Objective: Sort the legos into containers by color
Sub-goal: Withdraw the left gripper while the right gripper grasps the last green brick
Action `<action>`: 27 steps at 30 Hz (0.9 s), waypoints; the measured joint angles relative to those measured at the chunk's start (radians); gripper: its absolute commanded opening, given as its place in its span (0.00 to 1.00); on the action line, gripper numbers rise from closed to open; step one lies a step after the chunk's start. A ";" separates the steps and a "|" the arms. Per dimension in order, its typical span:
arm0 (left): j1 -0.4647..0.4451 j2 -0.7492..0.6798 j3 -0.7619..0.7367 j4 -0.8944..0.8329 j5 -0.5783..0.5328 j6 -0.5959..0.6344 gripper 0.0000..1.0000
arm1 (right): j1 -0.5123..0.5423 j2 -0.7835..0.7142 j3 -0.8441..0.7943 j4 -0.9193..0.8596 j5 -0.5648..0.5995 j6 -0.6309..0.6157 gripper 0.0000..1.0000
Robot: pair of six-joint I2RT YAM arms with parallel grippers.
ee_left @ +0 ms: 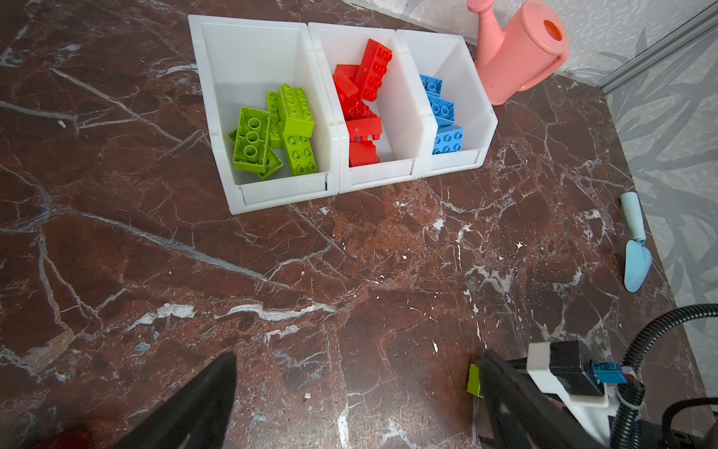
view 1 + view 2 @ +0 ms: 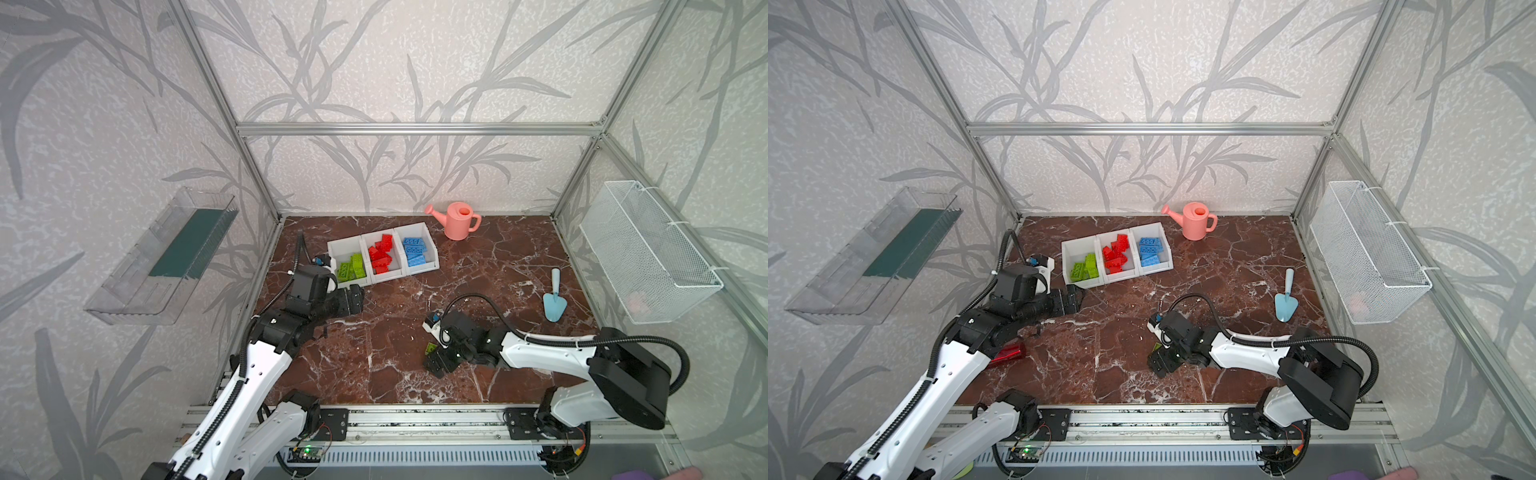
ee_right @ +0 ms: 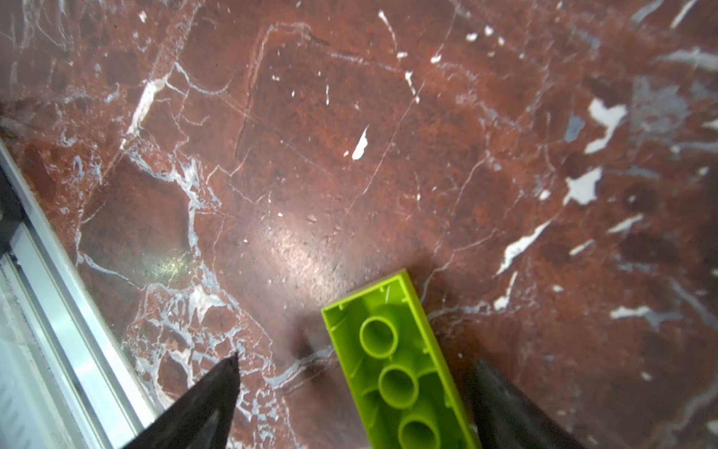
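right jaws spread | lime green brick [image 3: 392,373] between them on bench [image 3: 349,155], hollow side up, close by one jaw, well apart from the other | left jaws spread, nothing between | white bins [image 1: 283,192] ahead of left jaws, bricks colour-sorted inside

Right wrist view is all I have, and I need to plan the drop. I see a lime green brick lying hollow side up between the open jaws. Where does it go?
Observer: Into the green bin, the leftmost of three joined white bins toward the back of the table in both top views.
Operator: Is the other gripper in my way there?
Observer: The left gripper hovers open and empty just in front of that bin.
Operator: Anything else loose on the table?
Observer: A red object shows partly under the left arm in a top view. I can't tell whether it's a brick.
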 measured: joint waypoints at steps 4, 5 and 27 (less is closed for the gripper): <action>0.000 0.000 0.000 0.000 0.005 0.000 0.97 | 0.024 0.000 0.027 -0.063 0.045 -0.006 0.80; 0.000 0.000 0.000 0.000 0.006 0.000 0.97 | 0.030 0.000 0.038 -0.076 0.055 -0.010 0.78; 0.000 -0.028 0.000 0.000 0.008 0.000 0.96 | 0.118 0.123 0.163 -0.227 0.220 -0.045 0.45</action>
